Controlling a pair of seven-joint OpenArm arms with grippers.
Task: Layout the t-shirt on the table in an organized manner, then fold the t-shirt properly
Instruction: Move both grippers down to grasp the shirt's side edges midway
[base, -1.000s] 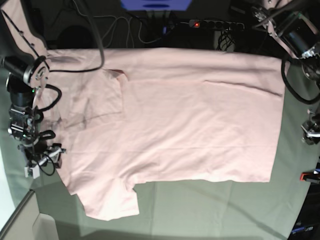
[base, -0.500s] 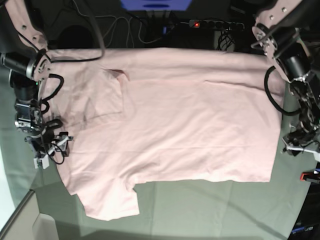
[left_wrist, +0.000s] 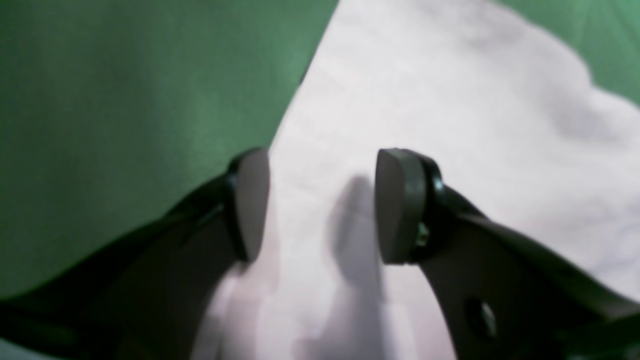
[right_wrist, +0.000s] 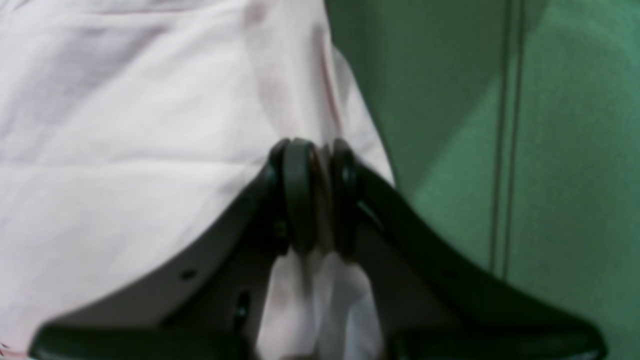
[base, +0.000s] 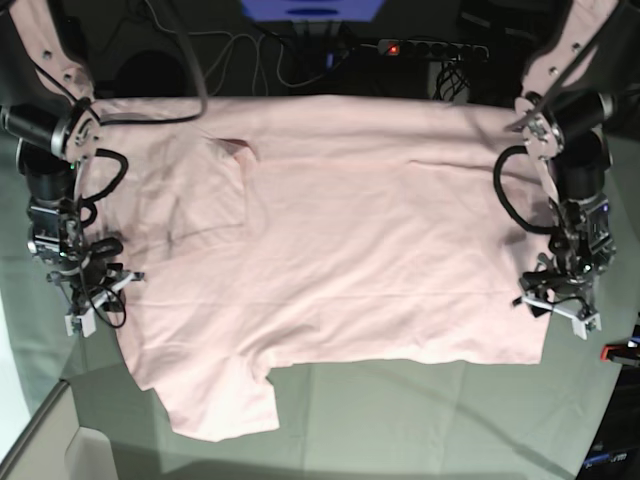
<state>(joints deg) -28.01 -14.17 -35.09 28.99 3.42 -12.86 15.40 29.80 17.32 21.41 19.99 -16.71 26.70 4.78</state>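
Observation:
The pale pink t-shirt (base: 350, 250) lies spread flat across the table (base: 420, 410), with no lettering showing. One sleeve is folded in at the upper left and the other sticks out at the lower left. My right gripper (base: 108, 298) is at the shirt's left edge. In the right wrist view it (right_wrist: 320, 195) is shut on a pinched fold of the pink cloth (right_wrist: 125, 125). My left gripper (base: 553, 308) hangs over the shirt's right edge. In the left wrist view it (left_wrist: 320, 205) stands open above the fabric (left_wrist: 450, 100), holding nothing.
A power strip (base: 430, 48) and cables lie beyond the table's far edge. A red clamp (base: 618, 352) sits at the right edge. A pale box corner (base: 90, 450) shows at the lower left. Green table cloth (left_wrist: 125, 100) borders the shirt.
My right gripper has shut on the shirt's left edge. The left arm has swung down and inward from the far right corner to the shirt's right edge, still open.

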